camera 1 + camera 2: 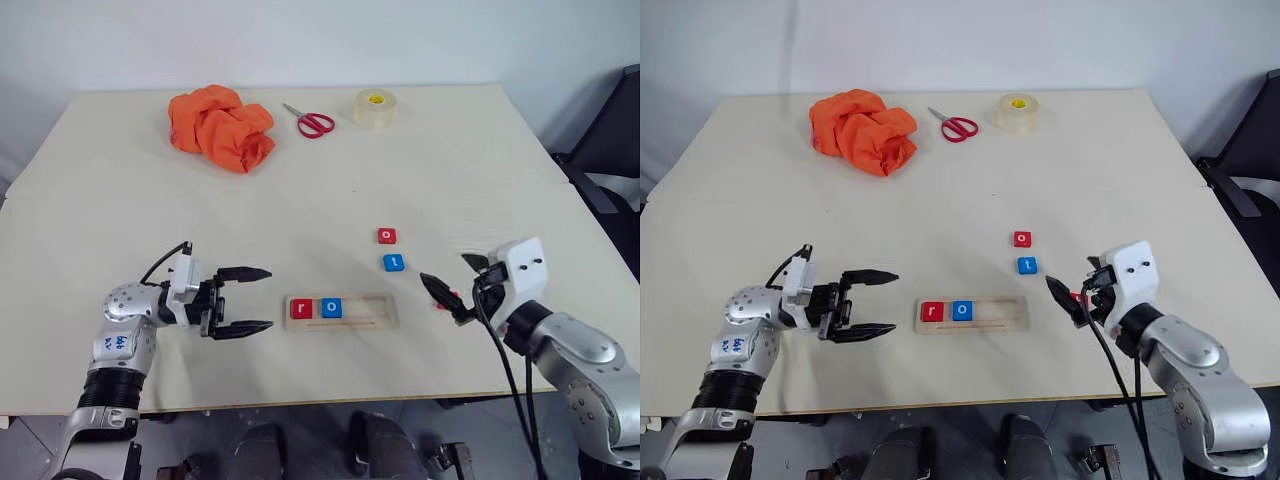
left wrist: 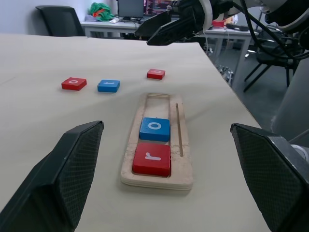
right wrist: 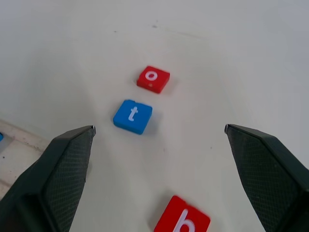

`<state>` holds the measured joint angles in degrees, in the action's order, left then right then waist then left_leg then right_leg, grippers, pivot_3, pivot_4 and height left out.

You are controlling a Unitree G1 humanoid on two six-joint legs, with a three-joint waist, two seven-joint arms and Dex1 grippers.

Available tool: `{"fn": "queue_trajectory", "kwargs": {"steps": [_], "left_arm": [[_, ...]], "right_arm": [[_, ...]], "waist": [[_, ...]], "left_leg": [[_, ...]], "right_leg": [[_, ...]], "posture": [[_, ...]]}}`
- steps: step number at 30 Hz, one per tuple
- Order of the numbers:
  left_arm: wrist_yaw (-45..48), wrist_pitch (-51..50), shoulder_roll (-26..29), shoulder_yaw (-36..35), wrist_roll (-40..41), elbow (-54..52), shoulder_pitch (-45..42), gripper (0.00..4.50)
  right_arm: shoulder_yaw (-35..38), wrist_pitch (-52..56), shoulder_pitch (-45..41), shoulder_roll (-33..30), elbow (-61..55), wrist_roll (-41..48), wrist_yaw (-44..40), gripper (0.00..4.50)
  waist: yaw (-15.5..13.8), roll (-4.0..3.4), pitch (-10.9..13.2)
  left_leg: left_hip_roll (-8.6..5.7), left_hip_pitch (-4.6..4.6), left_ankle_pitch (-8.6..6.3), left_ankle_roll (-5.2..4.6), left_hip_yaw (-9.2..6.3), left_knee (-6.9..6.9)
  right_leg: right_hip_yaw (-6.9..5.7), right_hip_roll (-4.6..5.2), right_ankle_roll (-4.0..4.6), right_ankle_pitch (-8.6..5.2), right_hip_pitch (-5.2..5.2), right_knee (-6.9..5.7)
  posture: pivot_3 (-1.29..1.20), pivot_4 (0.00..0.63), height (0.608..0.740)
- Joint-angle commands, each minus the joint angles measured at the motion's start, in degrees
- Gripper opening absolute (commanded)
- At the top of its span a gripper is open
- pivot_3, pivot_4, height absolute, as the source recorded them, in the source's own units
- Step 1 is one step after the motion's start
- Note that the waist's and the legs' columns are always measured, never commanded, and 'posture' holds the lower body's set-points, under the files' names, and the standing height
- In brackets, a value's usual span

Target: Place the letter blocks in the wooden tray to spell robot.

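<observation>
Your right hand (image 1: 448, 288) is spread wide and empty, hovering just above the red b block (image 3: 183, 222) on the worktop (image 1: 120, 200). Your left hand (image 1: 245, 299) is open too, beside the wooden tray (image 1: 385, 320) holding r (image 1: 301, 308) and o (image 1: 332, 308). The b goes third: lower, pinch it.
</observation>
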<state>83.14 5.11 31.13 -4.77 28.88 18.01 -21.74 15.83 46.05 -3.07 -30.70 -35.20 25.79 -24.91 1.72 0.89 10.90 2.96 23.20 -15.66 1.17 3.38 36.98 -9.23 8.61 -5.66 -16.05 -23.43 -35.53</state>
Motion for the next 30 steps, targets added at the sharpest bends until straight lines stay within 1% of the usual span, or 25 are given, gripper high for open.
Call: {"fn": "queue_trajectory", "kwargs": {"steps": [1,2,4,5,7,9,10,13,15,18,20,24,30], "left_arm": [[-0.9,0.6,0.2,-1.9,1.1,-2.4,1.7,4.50],[-1.2,0.6,0.3,-2.1,1.1,-3.0,2.3,4.50],[-1.8,0.5,0.2,-2.5,1.2,-4.0,3.4,4.50],[-1.9,0.5,0.3,-2.6,1.2,-4.4,3.8,4.50],[-2.6,0.4,0.4,-3.2,1.4,-5.9,5.3,4.50],[-3.2,0.2,0.5,-3.8,1.6,-7.2,6.6,4.50],[-3.5,0.1,0.6,-3.9,1.6,-7.8,7.1,4.50],[-4.4,-0.2,0.8,-4.6,1.8,-9.7,8.9,4.50],[-4.8,-0.4,1.1,-5.0,2.1,-10.8,10.0,4.50],[-4.7,-0.7,1.7,-5.5,2.4,-11.9,11.5,4.50],[-4.7,-0.8,2.0,-5.6,2.3,-12.1,11.6,4.50],[-4.8,-0.7,2.6,-6.1,2.4,-12.1,11.8,4.50],[-5.1,-1.0,2.8,-6.6,2.4,-12.5,12.0,4.50]], "right_arm": [[-0.2,-1.5,-2.3,-2.2,1.8,0.7,-2.5,4.49],[-1.3,-1.9,-3.0,-5.6,4.0,-0.3,-5.3,4.49],[-3.1,-5.3,-3.9,-11.5,8.7,-1.8,-12.0,4.49],[-3.7,-6.8,-4.4,-14.1,11.1,-2.2,-14.8,4.49],[-7.1,-11.5,-7.8,-21.1,19.2,-4.9,-23.3,4.49],[-9.3,-16.2,-10.5,-24.9,25.3,-7.0,-29.6,4.49],[-10.2,-18.2,-11.4,-25.9,27.4,-7.4,-31.4,4.49],[-13.2,-23.4,-15.4,-27.8,35.3,-9.5,-36.8,4.49],[-14.9,-26.9,-17.7,-28.4,39.7,-11.4,-39.8,4.49],[-17.6,-31.3,-20.4,-28.8,45.8,-14.1,-43.9,4.49],[-18.5,-32.5,-21.0,-28.3,47.3,-14.8,-45.6,4.49],[-19.6,-33.6,-21.2,-27.4,48.6,-16.5,-46.5,4.49],[-20.1,-32.9,-20.1,-26.7,46.9,-16.6,-46.9,4.49]], "waist": [[0.3,-0.19,0.1],[0.0,-0.33,0.2],[-0.9,-0.58,0.5],[-1.0,-0.58,0.5],[-2.0,-0.54,0.5],[-1.8,-0.69,0.6],[-1.7,-0.69,0.6],[-1.5,-0.63,0.6],[-1.5,-0.62,0.6],[-1.6,-0.62,0.6],[-1.6,-0.62,0.6],[-1.8,-0.62,0.6],[-1.7,-0.61,0.6]], "left_leg": [[-0.29,0.14,0.20,0.03,-0.87,-0.04],[-0.54,0.12,0.41,0.13,-1.32,-0.02],[-0.46,0.05,0.42,0.10,-0.90,0.13],[-0.49,0.04,0.44,0.06,-0.84,0.14],[-0.39,-0.01,0.42,0.07,-0.78,0.15],[-0.18,-0.02,0.35,0.22,-0.64,0.23],[-0.18,-0.01,0.35,0.19,-0.41,0.17],[-0.07,-0.02,0.35,0.19,-0.04,0.09],[-0.03,-0.02,0.46,0.37,0.18,0.09],[-0.03,-0.03,0.47,0.41,0.30,0.14],[-0.03,-0.03,0.47,0.41,0.34,0.16],[-0.03,-0.03,0.46,0.41,0.35,0.20],[-0.02,-0.04,0.46,0.42,0.35,0.21]], "right_leg": [[-0.51,0.21,-0.13,-0.08,0.23,0.00],[-1.05,0.52,-0.29,-0.18,0.56,0.04],[-0.77,0.44,-0.23,-0.13,0.57,0.03],[-0.71,0.47,-0.21,-0.11,0.56,0.19],[-0.68,0.39,-0.17,-0.09,0.55,0.29],[-0.54,0.14,-0.05,-0.01,0.50,0.38],[-0.29,0.13,-0.05,0.08,0.36,0.42],[0.03,-0.02,-0.06,0.09,0.07,0.39],[0.19,-0.05,-0.06,0.09,-0.05,0.34],[0.28,-0.04,-0.07,0.12,-0.09,0.33],[0.32,-0.04,-0.08,0.13,-0.10,0.34],[0.33,-0.04,-0.04,0.17,-0.10,0.33],[0.33,-0.04,-0.02,0.18,-0.09,0.33]], "posture": [[0.00,0.150,0.740],[0.00,0.150,0.740],[0.00,0.150,0.740],[0.00,0.150,0.740],[0.00,0.150,0.740],[0.00,0.150,0.740],[0.00,0.150,0.740],[0.00,0.150,0.740],[0.00,0.150,0.740],[0.00,0.150,0.740],[0.00,0.150,0.740],[0.00,0.150,0.740],[0.00,0.150,0.740]]}}
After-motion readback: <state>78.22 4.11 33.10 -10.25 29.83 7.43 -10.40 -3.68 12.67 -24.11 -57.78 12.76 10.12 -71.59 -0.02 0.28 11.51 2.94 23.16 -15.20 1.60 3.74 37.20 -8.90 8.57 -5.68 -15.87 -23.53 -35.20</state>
